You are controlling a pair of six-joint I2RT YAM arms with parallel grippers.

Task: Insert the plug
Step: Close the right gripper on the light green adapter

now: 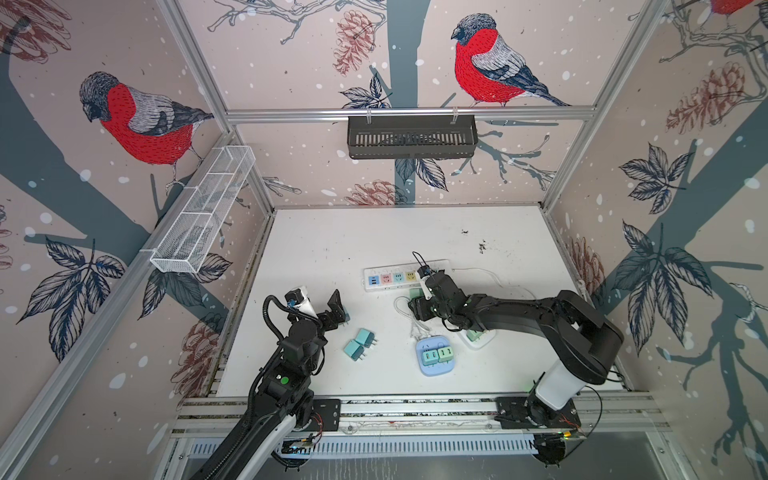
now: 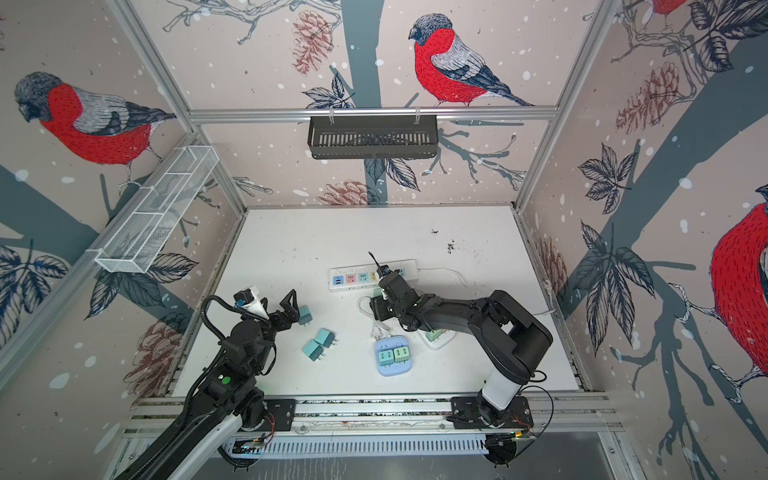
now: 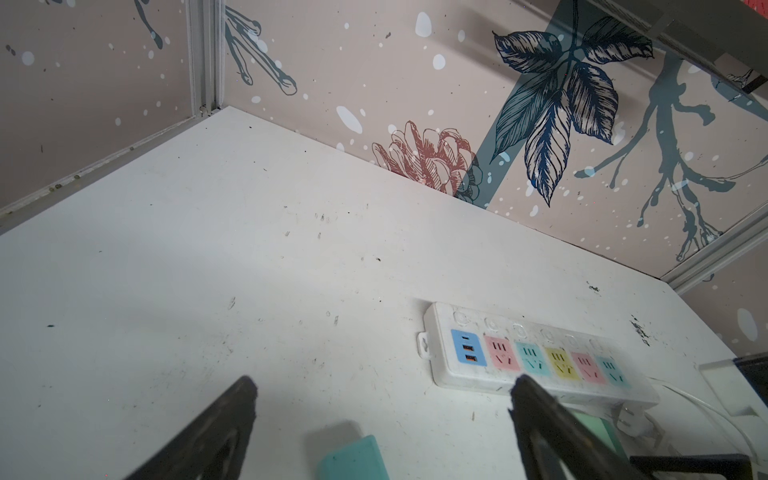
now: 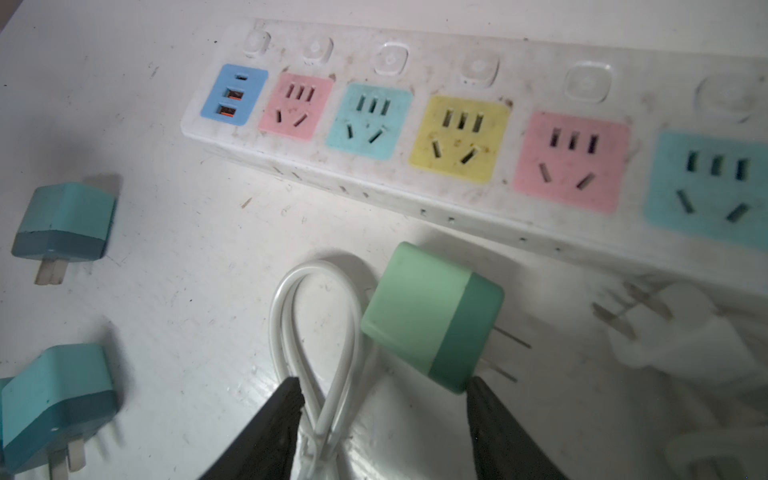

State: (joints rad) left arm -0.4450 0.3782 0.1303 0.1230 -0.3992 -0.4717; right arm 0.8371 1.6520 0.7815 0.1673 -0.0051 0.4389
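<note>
wrist view alone shows right gripper half-open against green plug; left gripper gapes wide.

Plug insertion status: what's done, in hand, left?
Done: two green plugs sit in the blue socket block. In hand: nothing gripped; right tool is open by the loose green plug; left tool open over a teal plug. Left: grip, then insert; every power strip socket is empty.
</note>
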